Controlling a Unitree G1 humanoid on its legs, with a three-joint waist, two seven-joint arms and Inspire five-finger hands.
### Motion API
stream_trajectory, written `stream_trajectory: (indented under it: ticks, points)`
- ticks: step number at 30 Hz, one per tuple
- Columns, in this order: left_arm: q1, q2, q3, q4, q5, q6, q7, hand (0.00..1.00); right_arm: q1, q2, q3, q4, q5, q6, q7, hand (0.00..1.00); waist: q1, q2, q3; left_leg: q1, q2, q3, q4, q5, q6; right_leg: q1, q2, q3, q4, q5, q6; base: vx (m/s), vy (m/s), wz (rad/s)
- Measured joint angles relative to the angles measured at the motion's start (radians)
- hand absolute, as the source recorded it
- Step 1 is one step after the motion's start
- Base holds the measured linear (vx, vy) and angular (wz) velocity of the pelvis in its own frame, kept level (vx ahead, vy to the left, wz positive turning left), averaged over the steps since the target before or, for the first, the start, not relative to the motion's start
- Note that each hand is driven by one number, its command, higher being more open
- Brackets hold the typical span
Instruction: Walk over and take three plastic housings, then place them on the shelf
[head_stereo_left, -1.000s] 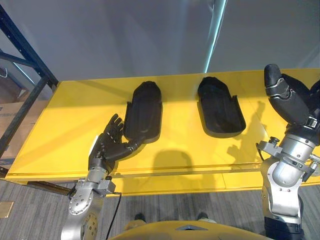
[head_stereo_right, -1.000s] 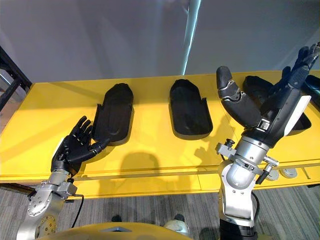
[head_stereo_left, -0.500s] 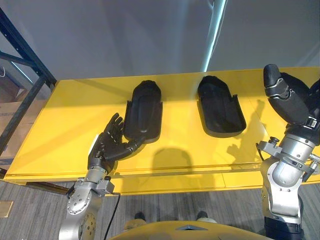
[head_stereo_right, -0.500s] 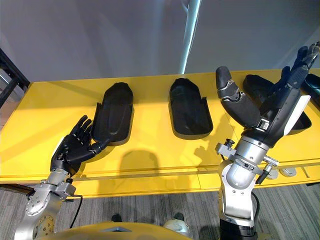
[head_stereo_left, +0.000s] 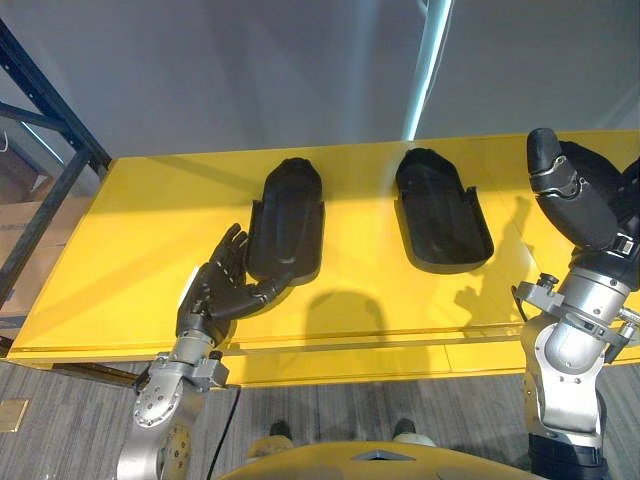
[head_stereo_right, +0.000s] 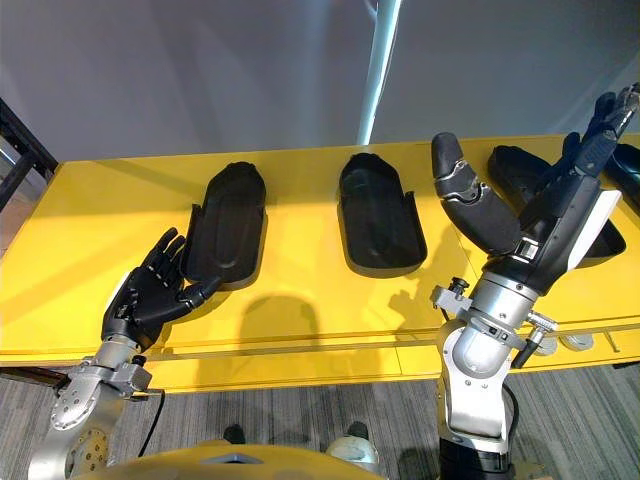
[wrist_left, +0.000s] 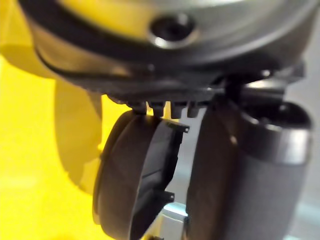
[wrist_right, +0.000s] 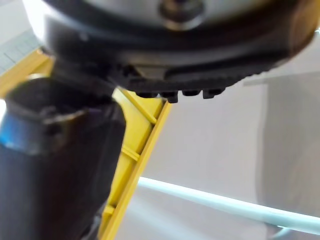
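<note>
Four black plastic housings lie hollow side up on the yellow table (head_stereo_left: 150, 250). The left housing (head_stereo_left: 288, 220) also shows close up in the left wrist view (wrist_left: 135, 185). The second housing (head_stereo_left: 440, 210) lies apart from both hands. The third housing (head_stereo_right: 515, 165) is partly hidden behind my right hand. My left hand (head_stereo_left: 218, 290) rests open on the table, its thumb tip against the left housing's near end. My right hand (head_stereo_right: 575, 215) is raised above the table's right part, open, fingers slanting forward and up, holding nothing.
A dark blue rack post (head_stereo_left: 50, 110) slants at the far left, with a cardboard box (head_stereo_left: 20, 250) below it. A pale pole (head_stereo_left: 425, 70) stands against the grey wall behind the table. Small silvery discs (head_stereo_right: 575, 345) sit on the table's front ledge at right.
The view has shifted slightly. Both hands and the housings keep their places.
</note>
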Motion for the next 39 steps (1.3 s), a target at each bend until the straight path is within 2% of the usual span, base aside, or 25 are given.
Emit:
stream_trajectory:
  ticks: [23,26,28,29,30,31,34,35,37,39]
  points:
    - [-0.003,0.015,-0.004,0.000,0.000,0.001,-0.003,1.00,0.000,0.000,0.000,0.000,0.000,0.000,0.000,1.00,-0.001,-0.002,0.001,0.002,0.000,0.008,0.000,-0.002,0.001,-0.003,-0.001,0.009,0.000,0.001,0.002,0.00,0.000,-0.01]
    - [-0.003,0.014,-0.013,0.003,0.001,-0.016,0.054,1.00,0.000,0.000,0.000,0.000,0.000,0.000,0.000,1.00,-0.001,-0.002,0.001,0.002,0.000,0.008,0.000,-0.002,0.001,-0.003,-0.001,0.009,0.000,0.001,0.002,0.00,0.000,0.00]
    - [-0.007,0.005,-0.012,0.007,0.009,-0.033,0.170,1.00,-0.001,0.001,0.000,0.000,0.000,0.000,0.001,1.00,-0.004,-0.008,0.005,0.003,0.000,0.008,0.001,-0.002,0.001,-0.002,0.000,0.009,0.000,0.002,0.002,0.00,0.000,0.00]
    - [-0.008,-0.001,-0.005,0.008,0.014,-0.038,0.198,1.00,-0.001,0.002,0.000,0.000,0.000,0.000,0.001,1.00,-0.006,-0.010,0.006,0.003,0.000,0.008,0.001,-0.002,0.000,-0.002,0.001,0.009,0.000,0.002,0.002,0.00,0.000,0.00]
    - [-0.008,-0.015,0.009,0.008,0.024,-0.051,0.250,1.00,-0.001,0.005,0.000,0.000,0.000,0.000,0.001,1.00,-0.012,-0.014,0.009,0.003,0.000,0.008,0.001,-0.002,0.000,-0.002,0.001,0.009,0.000,0.002,0.002,0.00,0.000,0.00]
    - [-0.009,-0.043,0.043,0.008,0.054,-0.093,0.337,1.00,0.000,0.011,0.001,0.000,0.000,0.001,0.000,1.00,-0.024,-0.021,0.012,0.003,0.000,0.008,0.001,-0.002,0.001,-0.002,0.002,0.009,0.000,0.002,0.002,0.00,0.000,0.00]
    - [-0.031,-0.084,0.119,-0.007,0.056,-0.176,0.415,1.00,0.007,0.027,-0.001,0.000,0.000,0.003,-0.004,1.00,-0.027,-0.022,0.013,0.005,0.000,0.008,0.002,-0.002,0.000,0.000,0.001,0.009,0.000,0.002,0.002,0.00,0.000,0.00]
    - [-0.041,-0.105,0.151,-0.058,0.090,-0.229,0.450,1.00,0.013,0.048,0.001,0.000,-0.002,0.007,-0.004,1.00,-0.026,-0.022,0.013,0.005,0.000,0.008,0.002,-0.002,0.000,0.000,0.002,0.009,0.000,0.002,0.002,0.00,0.000,0.00]
    - [-0.042,-0.116,0.160,-0.171,0.106,-0.318,0.457,1.00,0.029,0.067,0.011,0.000,-0.001,0.015,-0.004,1.00,-0.022,-0.022,0.013,0.005,0.000,0.006,0.002,-0.002,0.000,0.000,0.001,0.010,0.000,0.002,0.002,0.00,0.000,0.02]
    - [-0.054,-0.116,0.158,-0.248,0.132,-0.375,0.450,1.00,0.039,0.067,0.020,0.000,-0.002,0.018,-0.001,1.00,-0.023,-0.021,0.012,0.005,0.000,0.006,0.001,-0.002,0.000,0.000,0.000,0.010,0.000,0.002,0.002,0.00,0.000,0.00]
